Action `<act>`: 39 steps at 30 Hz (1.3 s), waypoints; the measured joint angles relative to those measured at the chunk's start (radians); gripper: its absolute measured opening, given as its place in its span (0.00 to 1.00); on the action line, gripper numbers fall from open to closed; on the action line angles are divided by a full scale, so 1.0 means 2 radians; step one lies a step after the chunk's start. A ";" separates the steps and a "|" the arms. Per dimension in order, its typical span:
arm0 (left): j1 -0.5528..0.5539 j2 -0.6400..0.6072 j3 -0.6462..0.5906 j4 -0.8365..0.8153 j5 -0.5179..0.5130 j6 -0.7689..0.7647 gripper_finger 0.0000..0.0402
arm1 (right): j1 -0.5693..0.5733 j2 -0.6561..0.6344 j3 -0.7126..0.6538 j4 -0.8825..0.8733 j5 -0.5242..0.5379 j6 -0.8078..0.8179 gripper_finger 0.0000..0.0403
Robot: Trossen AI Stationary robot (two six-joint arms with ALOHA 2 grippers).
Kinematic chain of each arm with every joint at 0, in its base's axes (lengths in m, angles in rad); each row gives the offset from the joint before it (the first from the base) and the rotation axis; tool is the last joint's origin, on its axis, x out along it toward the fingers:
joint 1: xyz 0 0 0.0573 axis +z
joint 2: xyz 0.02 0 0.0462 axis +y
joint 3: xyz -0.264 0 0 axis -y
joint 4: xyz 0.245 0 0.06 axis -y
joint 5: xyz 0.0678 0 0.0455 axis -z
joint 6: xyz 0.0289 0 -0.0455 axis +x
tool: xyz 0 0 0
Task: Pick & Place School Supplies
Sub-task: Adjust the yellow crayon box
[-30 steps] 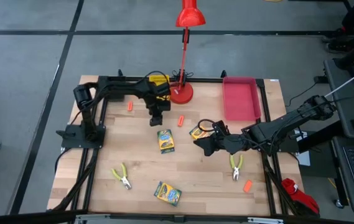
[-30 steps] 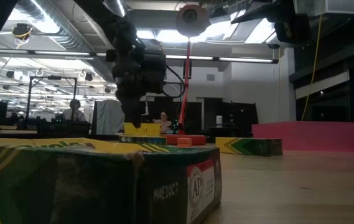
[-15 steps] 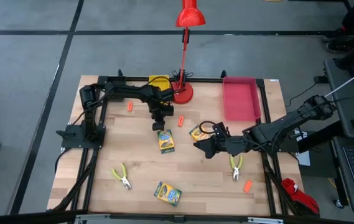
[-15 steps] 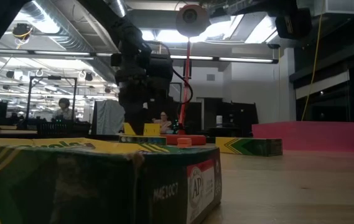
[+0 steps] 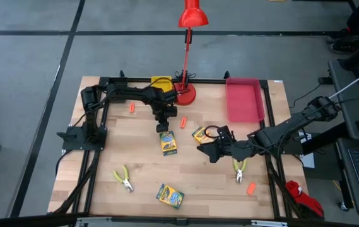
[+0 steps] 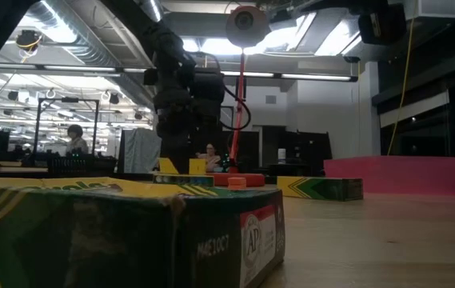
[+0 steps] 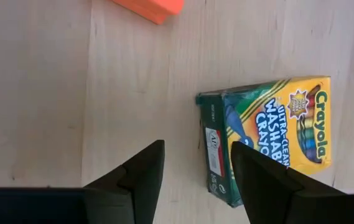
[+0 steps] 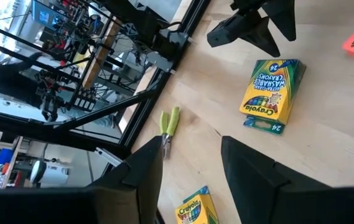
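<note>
Judged from how things lie, little or nothing of the sorting is done: the pink tray point(image 5: 243, 101) at the table's 1 o'clock corner looks empty, and the yellow tray point(image 5: 161, 82) at 12 o'clock, next to the lamp point(image 5: 185, 93), shows nothing in the part not hidden by the left arm. Every supply in view lies on bare wood. Three crayon boxes are out: the centre box point(image 5: 167, 142), a second box point(image 5: 200, 134) just at its 3 o'clock side, and a third box point(image 5: 170, 196) down at 6 o'clock. Of the orange pieces, one point(image 5: 131, 108) lies at 10 o'clock, one point(image 5: 182, 122) near the centre just at 1 o'clock of the centre box, and one point(image 5: 251, 188) at 5 o'clock near the front right edge. One pair of pliers point(image 5: 123, 179) rests at 7 o'clock and the other pliers point(image 5: 238, 169) at 4 o'clock. The left gripper point(image 5: 162, 126) hangs just at 12 o'clock of the centre box with its jaws parted and nothing between them; its wrist view shows the box point(image 7: 270, 139) lying beyond the right-hand finger, not yet inside the gap. The right gripper point(image 5: 209, 151) hangs high at about 4 o'clock of centre, near the second box, its fingers spread and empty as well. So all eight items appear left to move, and the left arm's likely first pick is the centre box.
</note>
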 joint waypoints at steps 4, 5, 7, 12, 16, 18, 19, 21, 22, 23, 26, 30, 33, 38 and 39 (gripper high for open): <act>-0.003 0.000 0.000 -0.001 -0.001 -0.003 0.46 | 0.001 0.000 0.000 0.000 0.000 0.000 0.41; -0.004 0.000 0.000 -0.001 -0.001 -0.003 0.46 | 0.001 0.000 0.000 0.000 0.000 0.000 0.41; -0.006 0.000 0.000 -0.001 -0.003 -0.004 0.46 | 0.001 0.000 0.000 0.000 0.000 0.000 0.41; -0.009 0.000 -0.004 0.002 -0.013 -0.004 0.46 | 0.001 0.000 0.000 0.000 0.000 0.001 0.41; -0.009 0.000 -0.018 0.010 -0.013 -0.007 0.46 | 0.001 0.000 0.000 0.000 0.000 0.002 0.41; -0.009 0.000 -0.023 0.013 -0.019 -0.008 0.46 | 0.001 0.000 0.000 0.000 0.000 0.002 0.41; -0.009 -0.001 -0.023 0.013 -0.023 -0.007 0.46 | 0.001 0.000 0.000 0.001 0.000 0.001 0.41; -0.007 -0.001 -0.024 0.016 -0.024 -0.007 0.46 | 0.001 0.000 0.000 0.000 0.000 0.001 0.41; -0.005 -0.001 -0.024 0.019 -0.026 -0.007 0.46 | 0.001 0.000 0.000 0.000 0.000 0.000 0.41; -0.002 -0.001 -0.024 0.025 -0.029 -0.007 0.46 | 0.001 0.000 0.000 0.000 0.000 0.000 0.41; 0.007 -0.001 -0.024 0.038 -0.036 -0.007 0.46 | 0.001 0.000 0.000 0.000 0.000 0.000 0.41; 0.023 -0.001 -0.024 0.045 -0.039 -0.007 0.46 | 0.001 0.000 0.000 0.000 0.000 0.000 0.41; 0.037 -0.001 -0.024 0.049 -0.040 -0.008 0.46 | 0.001 0.000 0.000 0.000 0.000 0.001 0.41; 0.060 -0.001 -0.024 0.048 -0.036 -0.011 0.46 | 0.001 0.000 0.000 0.000 0.000 0.004 0.41; 0.064 -0.001 -0.024 0.048 -0.030 -0.013 0.46 | 0.001 0.000 0.000 0.001 0.000 0.005 0.41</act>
